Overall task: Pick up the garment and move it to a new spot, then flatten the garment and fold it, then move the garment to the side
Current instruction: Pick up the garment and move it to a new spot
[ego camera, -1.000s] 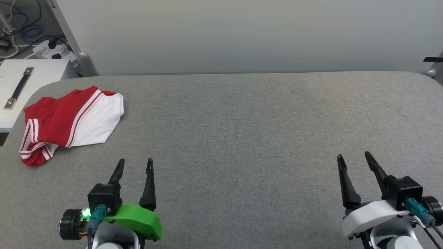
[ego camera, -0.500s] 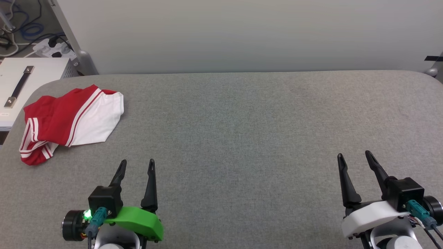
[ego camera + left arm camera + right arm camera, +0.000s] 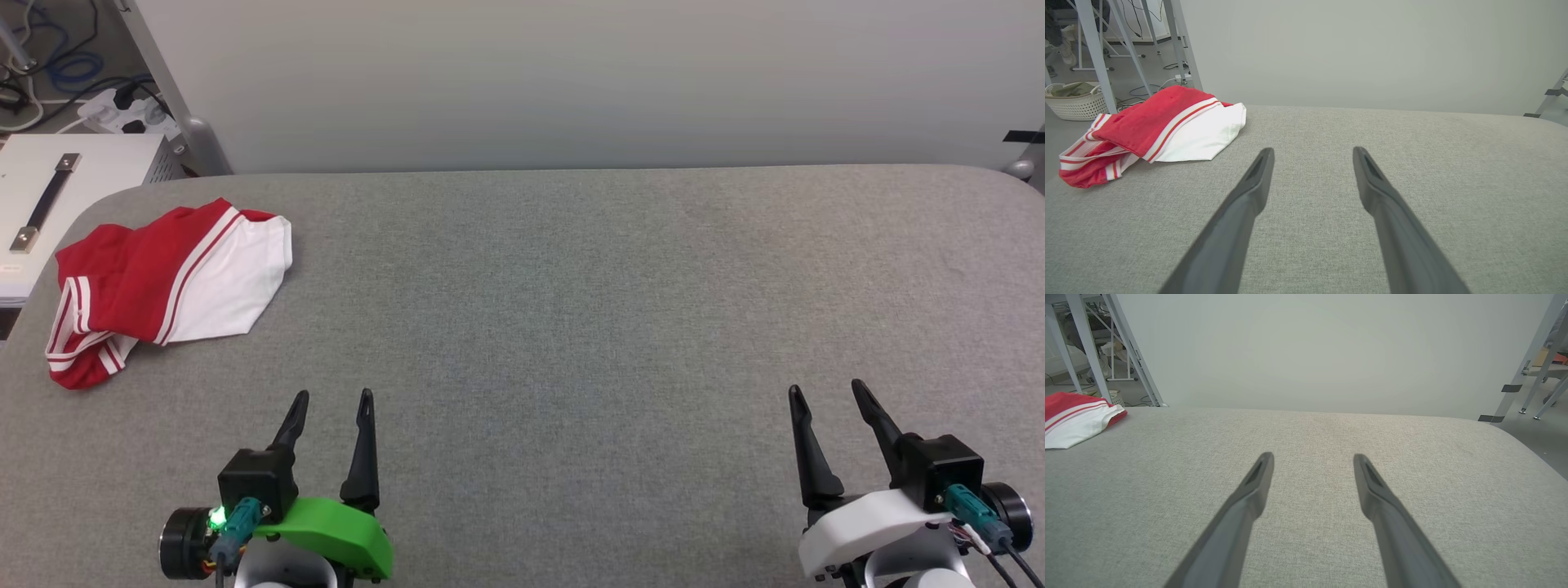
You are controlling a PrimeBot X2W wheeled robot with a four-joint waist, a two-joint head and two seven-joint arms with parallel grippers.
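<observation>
Nearest, at the lower left of the head view: left gripper (image 3: 335,394) on a green shell, two long dark fingers spread wide, nothing between them. At the lower right: right gripper (image 3: 824,386) on a white shell, likewise spread wide and empty. Well apart from each other, both pointing away across the grey woven-fabric tabletop (image 3: 571,286) with its rounded far corners.

Farther on, ahead and to the left of the left gripper and clear of it: the garment (image 3: 171,286), a red jersey-style T-shirt with a white short sleeve and red-and-white striped trim. Bunched in a loose heap near the table's far left corner, close to the left edge, white sleeve uppermost toward the middle, striped hem spilling toward the near side. Well away from the right gripper. Cannot read any lettering on the crumpled cloth.

Past the left edge: a white box with a black strap handle (image 3: 49,192), label too small to read. Behind that, a white power strip (image 3: 122,118) with dark plugs and blue cable. Farthest: a plain pale wall (image 3: 571,82).
</observation>
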